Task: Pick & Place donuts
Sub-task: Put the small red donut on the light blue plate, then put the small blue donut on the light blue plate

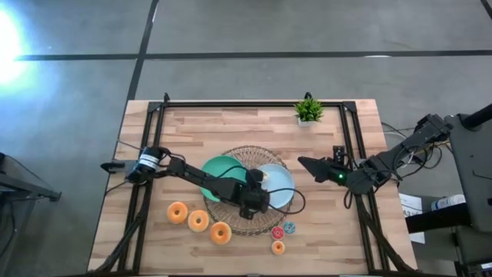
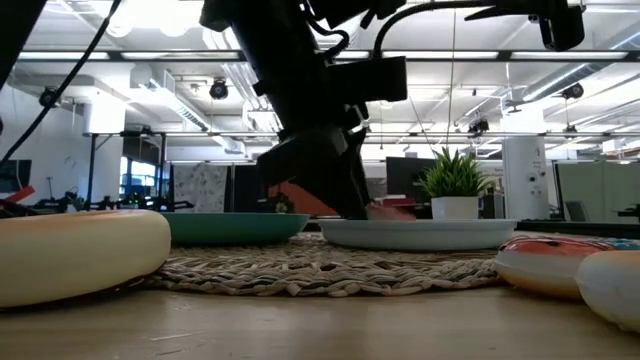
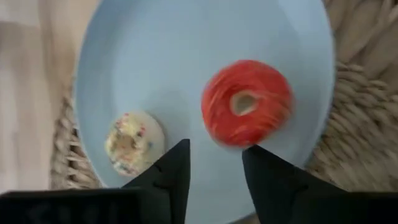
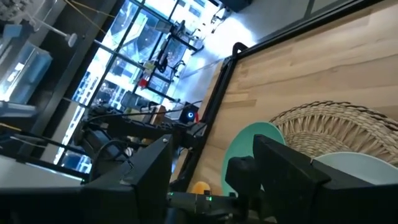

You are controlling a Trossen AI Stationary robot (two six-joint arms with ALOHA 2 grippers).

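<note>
My left gripper (image 3: 214,163) (image 1: 257,196) hangs open over the light-blue plate (image 3: 186,50) (image 1: 283,185), with its fingers pointing down. A small red donut (image 3: 247,102) lies flat on the plate just past the fingertips. A small pale sprinkled donut (image 3: 132,142) lies beside it. Three large orange-tan donuts (image 1: 198,221) lie in a row on the table near the mat's left side. Small red (image 1: 277,232), blue (image 1: 289,227) and orange (image 1: 278,247) donuts lie on the table near the near edge. My right gripper (image 1: 307,164) (image 4: 211,171) waits open on the right, above the table.
The light-blue plate and a green plate (image 1: 217,171) sit on a round woven mat (image 1: 246,158). A small potted plant (image 1: 308,111) stands at the far edge. A black frame (image 1: 254,104) borders the tabletop. Bare wood lies between the mat and the far edge.
</note>
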